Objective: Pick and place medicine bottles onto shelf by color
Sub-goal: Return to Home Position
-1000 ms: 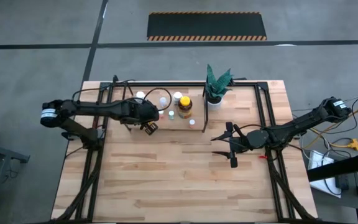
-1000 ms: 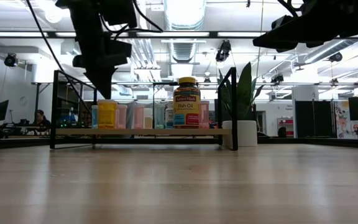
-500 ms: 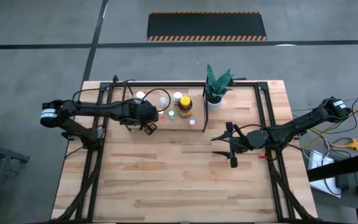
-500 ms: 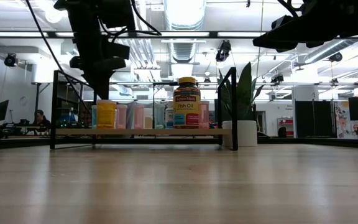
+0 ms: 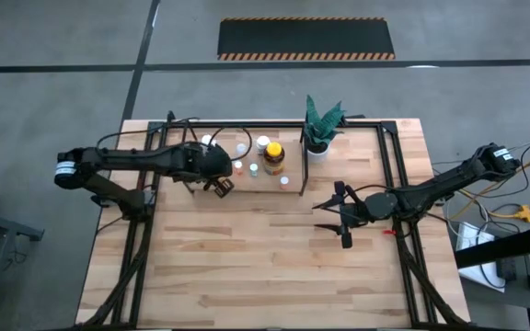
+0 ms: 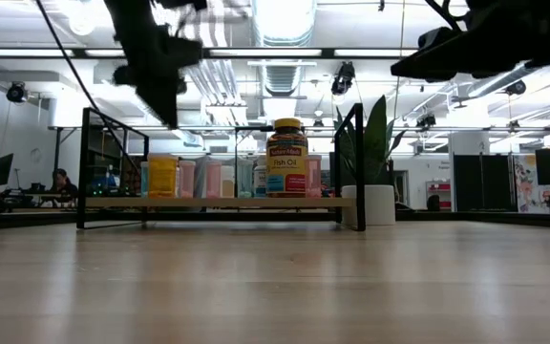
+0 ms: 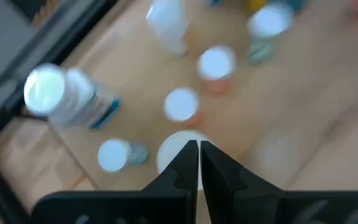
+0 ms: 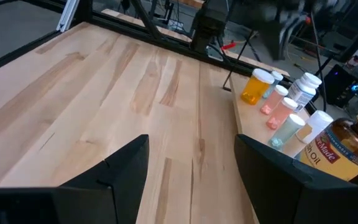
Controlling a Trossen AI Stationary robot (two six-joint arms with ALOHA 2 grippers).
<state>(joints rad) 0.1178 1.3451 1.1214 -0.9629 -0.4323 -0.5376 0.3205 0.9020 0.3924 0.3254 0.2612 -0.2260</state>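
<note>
The shelf is a light-wood panel edged with black bars at the table's far middle. Several small medicine bottles stand upright on it in a row: an orange one, pink ones, white-capped ones, and a larger amber yellow-capped bottle. My left gripper hangs shut and empty above the row's left part, fingers slanting down; the left wrist view shows white caps below it. My right gripper waits open to the shelf's right, clear of the table, nothing between its fingers.
A green spiky plant in a white pot stands just right of the shelf's far corner. Black frame bars run along the table's left and right sides. Bare wooden tabletop lies between the shelf and the near edge.
My left gripper has risen from just over the bottles' caps at the row's left end, staying shut and empty. The bottles have kept their places.
</note>
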